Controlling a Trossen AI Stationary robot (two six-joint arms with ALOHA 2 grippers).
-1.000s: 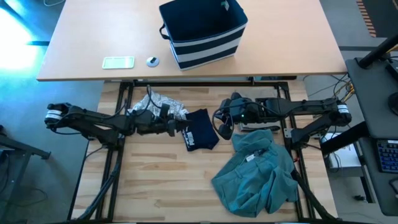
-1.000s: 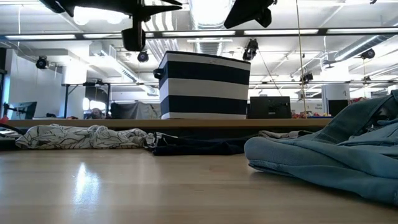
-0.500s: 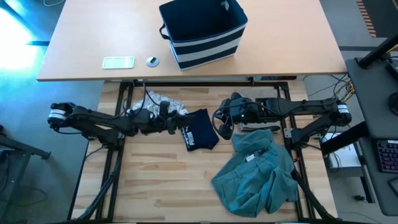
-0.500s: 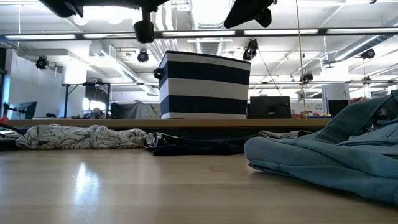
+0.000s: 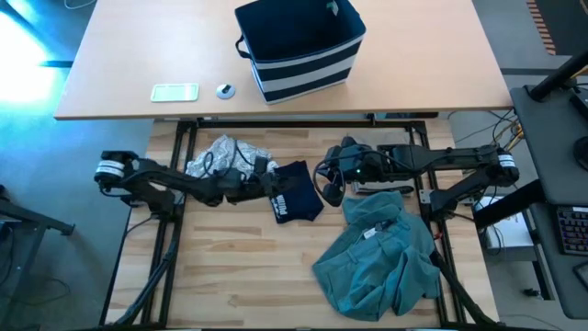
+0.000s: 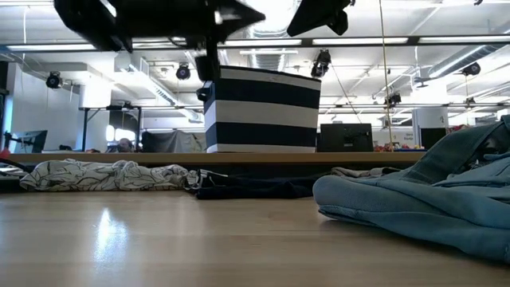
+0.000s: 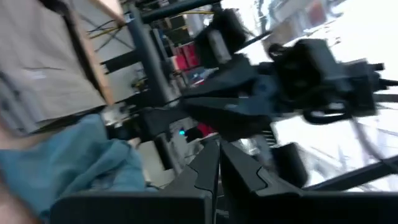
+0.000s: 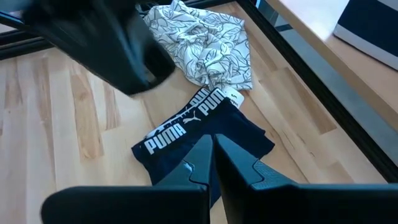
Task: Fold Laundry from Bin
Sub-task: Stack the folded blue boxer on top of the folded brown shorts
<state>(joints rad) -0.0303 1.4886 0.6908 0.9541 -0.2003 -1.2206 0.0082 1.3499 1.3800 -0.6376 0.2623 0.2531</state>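
**High view: both my grippers hover empty, laundry spread under them**

From above, my left gripper sits over the seam between the grey-white patterned garment and the dark navy garment, fingers pressed together with nothing between them. My left wrist picture is smeared; I make out my closed fingertips, a patch of teal cloth beyond them, and what is probably my other arm farther off.

My right gripper hangs just off the navy garment's far edge, also clenched on nothing. Past its shut fingertips the navy garment lies flat with white lettering showing, and the patterned garment lies crumpled beyond that, touching it. A dark blurred shape crosses that picture; I take it for my left arm.

The teal-green garment lies heaped behind my right fingers, partly under that arm, its lower edge lying within the frame. The bin stands on the farther table, well apart from both grippers; its inside reads only as dark. In the low view the bin hides whatever is behind it.
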